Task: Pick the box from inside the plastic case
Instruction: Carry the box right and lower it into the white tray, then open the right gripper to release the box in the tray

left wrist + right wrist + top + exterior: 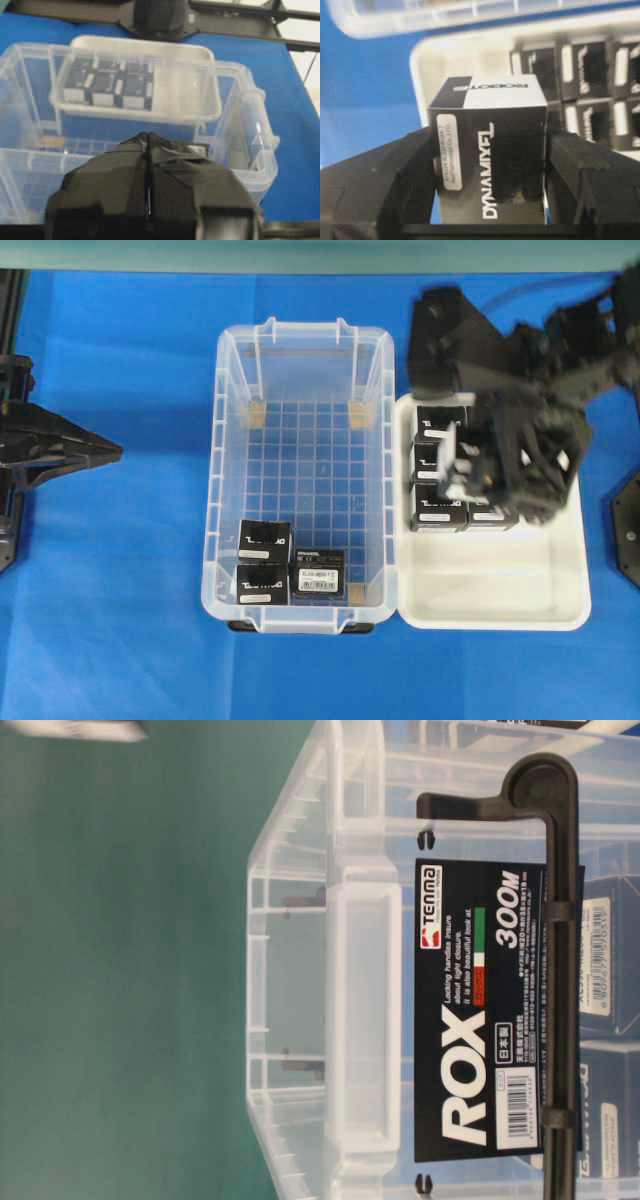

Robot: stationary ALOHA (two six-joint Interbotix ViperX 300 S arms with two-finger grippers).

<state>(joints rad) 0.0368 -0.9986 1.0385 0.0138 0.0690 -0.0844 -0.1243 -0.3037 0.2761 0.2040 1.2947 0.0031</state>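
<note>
Box (487, 165) is clamped between the fingers of the right gripper (490, 175), held over the white tray (500, 605) at the right of the overhead frame. Three similar cartons (265, 560) are seen in the lower part of the plastic case (300, 350). Left gripper (148, 172) is seen pressed together, at the left edge, outside the case.

— Where do your cameras sit?
— Overhead looks straight down on the plastic case (300, 475) and white tray (500, 600); the table-level one, rolled sideways, presses against the case's end wall; the left wrist view looks forward, the right one steeply down, sharing that tray.
</note>
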